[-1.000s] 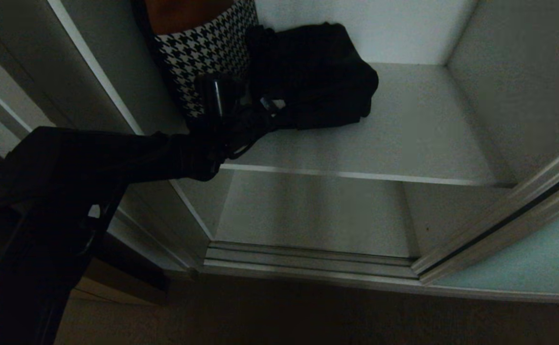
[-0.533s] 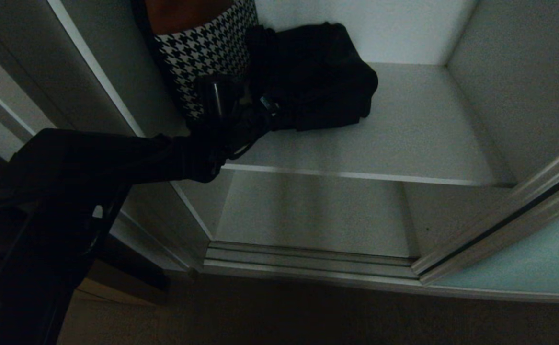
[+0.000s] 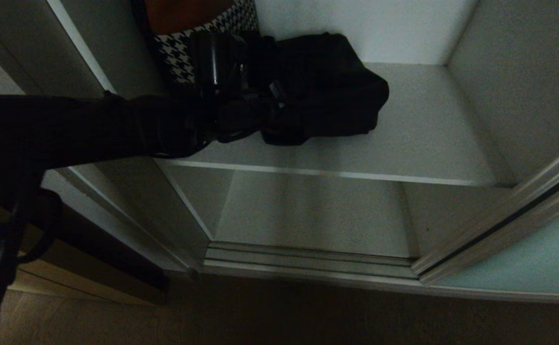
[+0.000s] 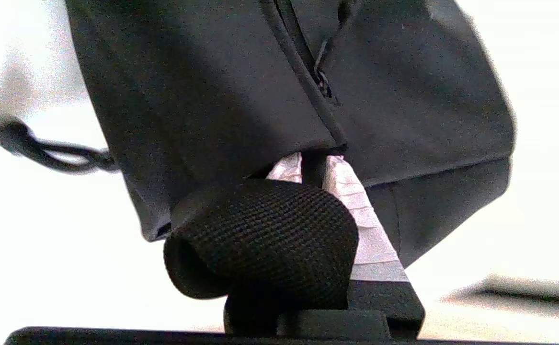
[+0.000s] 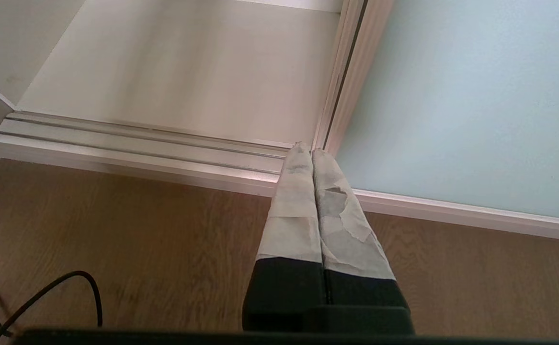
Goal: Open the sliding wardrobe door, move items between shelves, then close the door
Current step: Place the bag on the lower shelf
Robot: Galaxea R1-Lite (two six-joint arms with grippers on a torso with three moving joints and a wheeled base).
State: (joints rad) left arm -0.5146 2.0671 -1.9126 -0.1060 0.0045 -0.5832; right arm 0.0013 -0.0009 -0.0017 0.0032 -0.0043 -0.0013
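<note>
My left gripper [image 4: 315, 165] is inside the wardrobe at the upper shelf [image 3: 404, 139], its taped fingers [image 4: 351, 191] drawn narrow and pinched onto the lower edge of the black fabric bag [image 3: 327, 86]. From the left wrist camera, a woven black webbing handle [image 4: 260, 239] lies curled over the near finger, and a thin black strap [image 4: 44, 151] dangles from the bag's far side. The bag's zip seam [image 4: 308, 76] runs down to the point of the pinch.

In the head view the bag sits toward the back of the upper shelf, just beside a black-and-white houndstooth bag [image 3: 178, 52] that stands at the left wall. The lower shelf [image 3: 313, 215] lies beneath, behind the silver floor track [image 3: 308, 263].

The sliding wardrobe door [image 3: 523, 258], frosted pale teal in a silver frame, stands slid to the right, leaving this bay open.

My right gripper [image 5: 310, 151] hangs low over the wooden floor [image 5: 140, 230], fingers pressed fully together on nothing, tips near the door's bottom corner. A black cable [image 5: 63, 287] loops across the floor.
</note>
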